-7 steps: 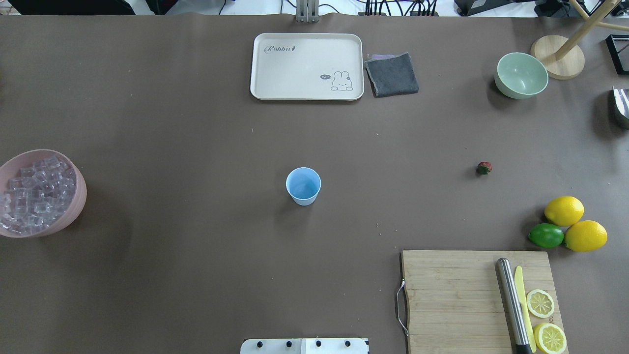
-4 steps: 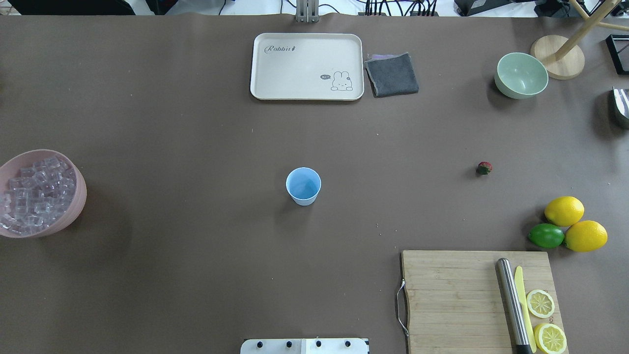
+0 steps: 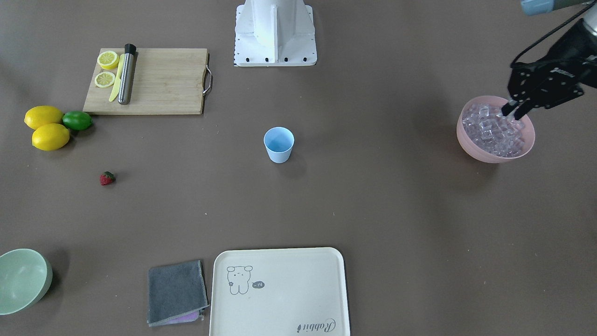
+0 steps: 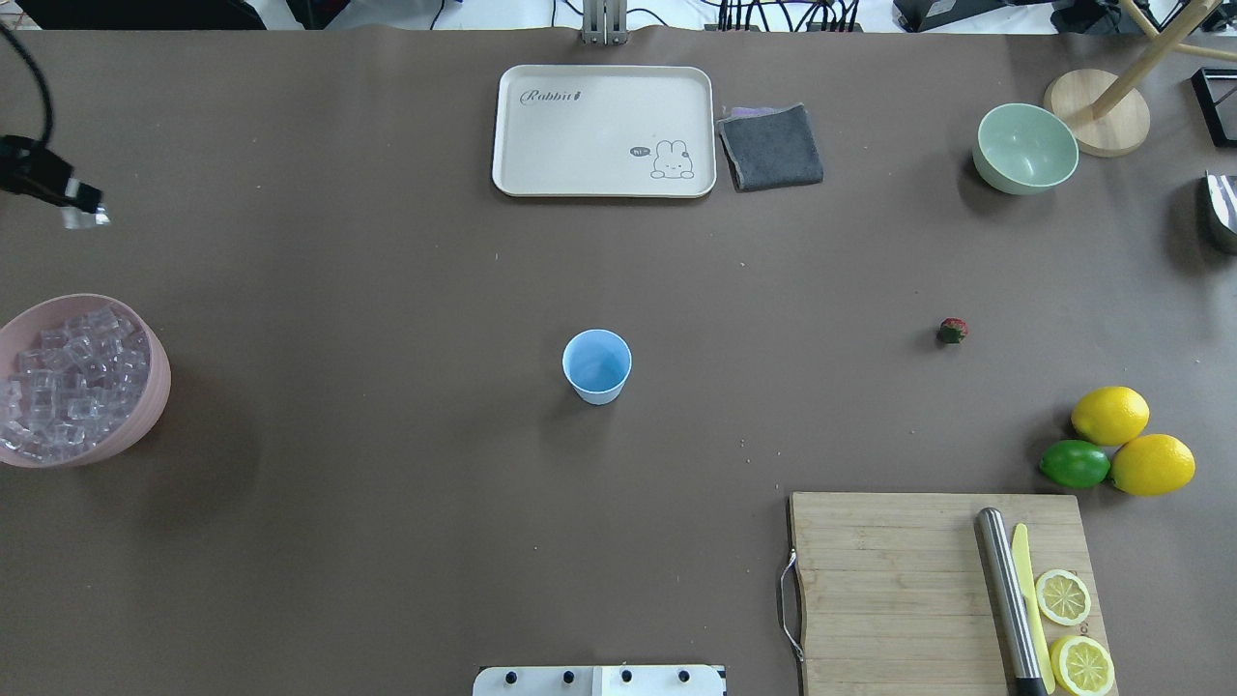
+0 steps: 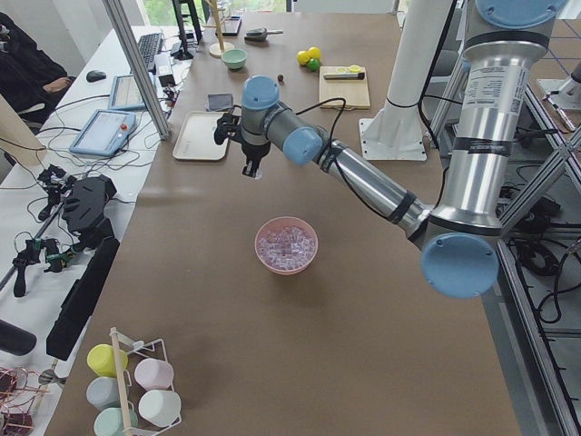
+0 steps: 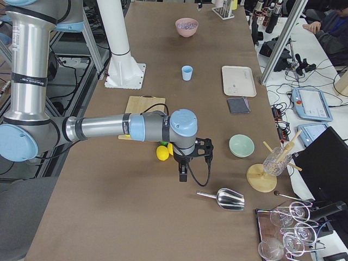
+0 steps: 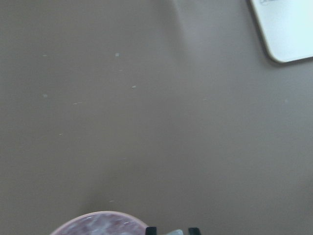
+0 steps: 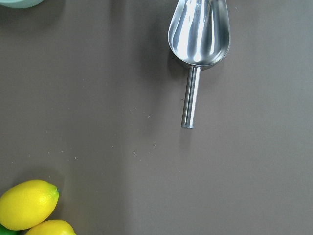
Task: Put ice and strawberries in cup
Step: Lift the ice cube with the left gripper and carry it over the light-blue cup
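**Clear ice cube [image 4: 89, 220] pinched in the left gripper [image 4: 82, 208] above the tabletop**

The left gripper's fingers were closed to a narrow gap on a single ice cube. It hung high over bare brown tabletop in the left part, just past the pink bowl [image 4: 160, 379] on the side toward the far edge. The bowl sat in the tabletop's left part, heaped with the rest of the ice [image 4: 68, 387].

The light blue cup [image 4: 596, 365] stood upright about the middle of the tabletop, well apart from the bowl. The strawberry [image 4: 952, 331] lay on its side in the right half, between the cup and the right edge, near the two lemons [image 4: 1109, 414] and the lime [image 4: 1074, 463].

The right gripper [image 6: 183, 175] pointed down above the tabletop's right end, beside the lemons and near a metal scoop [image 8: 198, 34]. Only the side camera showed it, so I cannot tell how far its fingers were parted.
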